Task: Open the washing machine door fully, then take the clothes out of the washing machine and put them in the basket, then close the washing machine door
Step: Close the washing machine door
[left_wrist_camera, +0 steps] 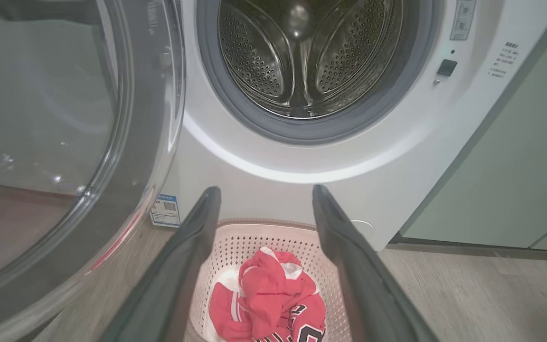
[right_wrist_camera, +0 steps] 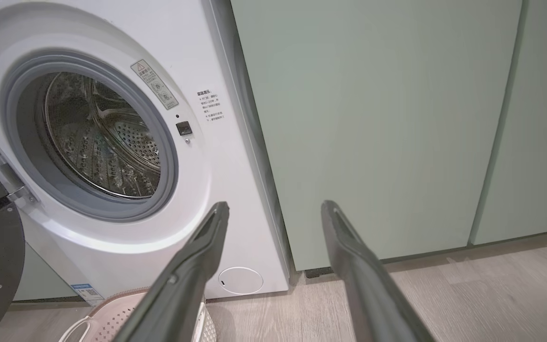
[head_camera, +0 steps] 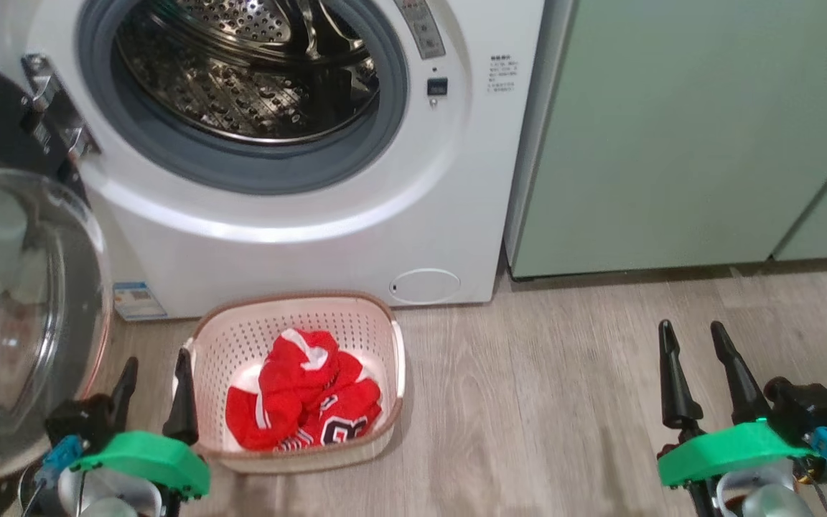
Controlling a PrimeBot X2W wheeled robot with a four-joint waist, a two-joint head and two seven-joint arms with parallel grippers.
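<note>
Nearest you, your left fingers point(head_camera: 182, 391) stand wide apart, holding nothing, just beside the left rim of the basket point(head_camera: 298, 296). Your right fingers point(head_camera: 674, 380) are also spread wide and empty, above the floor point(head_camera: 543, 402) well to the right. The clothes point(head_camera: 302, 398) lie heaped inside the basket, which sits before the washing machine point(head_camera: 298, 244). The washing machine door point(head_camera: 26, 287) stands swung open at left. Green cabinets point(head_camera: 672, 129) flank the machine's right.

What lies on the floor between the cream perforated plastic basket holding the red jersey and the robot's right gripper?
The stretch is bare: in the head view, grey wood-look floor runs from the cream perforated plastic basket to the right gripper.
</note>
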